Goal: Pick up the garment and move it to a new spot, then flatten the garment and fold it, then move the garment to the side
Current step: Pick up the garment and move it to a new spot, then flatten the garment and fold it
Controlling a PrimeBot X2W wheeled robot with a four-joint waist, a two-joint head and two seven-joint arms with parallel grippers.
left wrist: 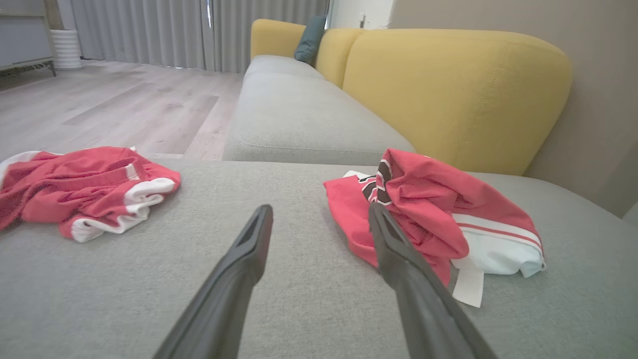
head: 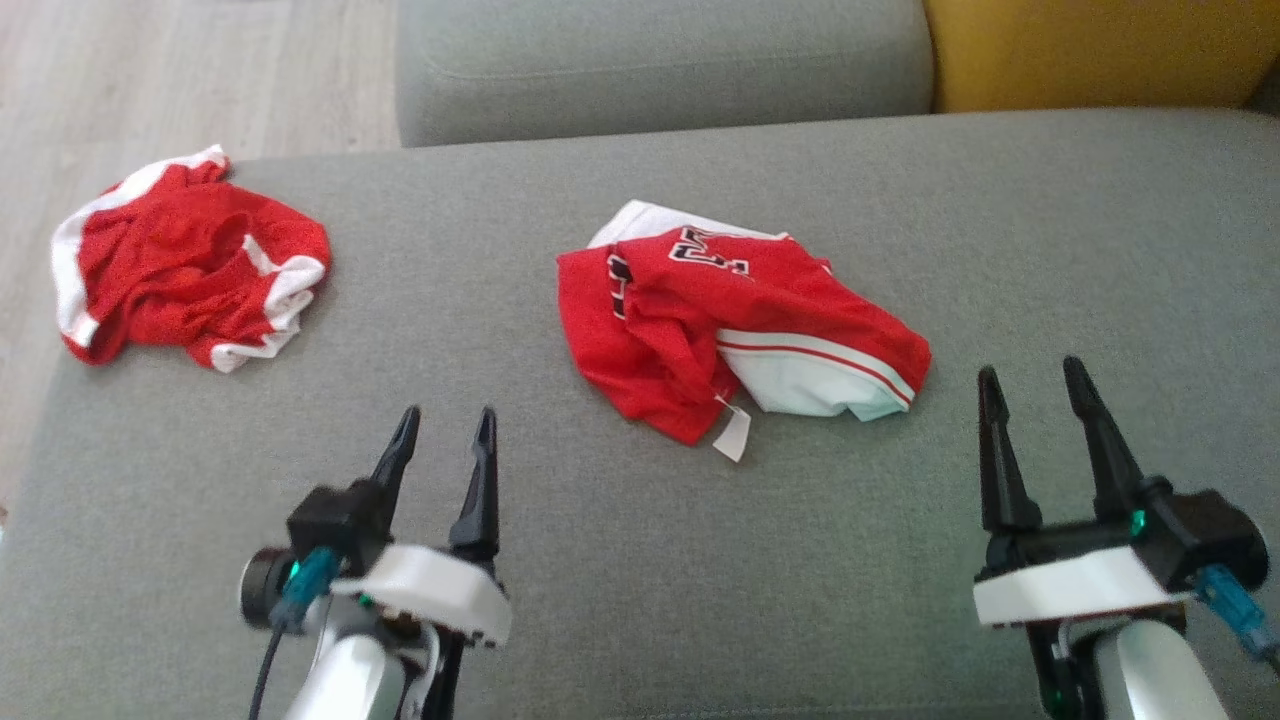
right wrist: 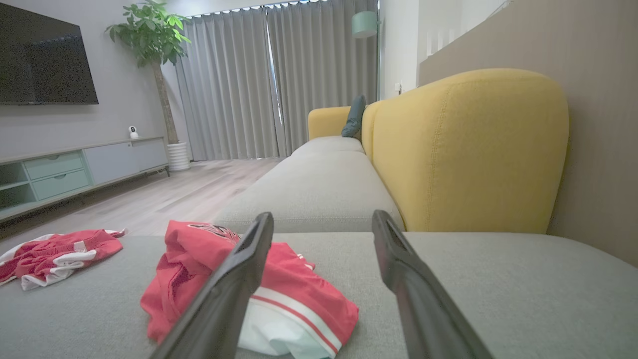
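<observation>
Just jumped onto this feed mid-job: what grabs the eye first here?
Two crumpled red-and-white pieces stand out on the grey sofa seat: the lettered garment bunched in the middle and a second garment near the seat's left edge. The left gripper and right gripper hover open and empty short of them, touching neither. A bright yellow backrest rises behind the seat.

Matt woven grey cloth on the sofa seat (head: 700,560); thin, slightly sheeny red garment (head: 740,320).
</observation>
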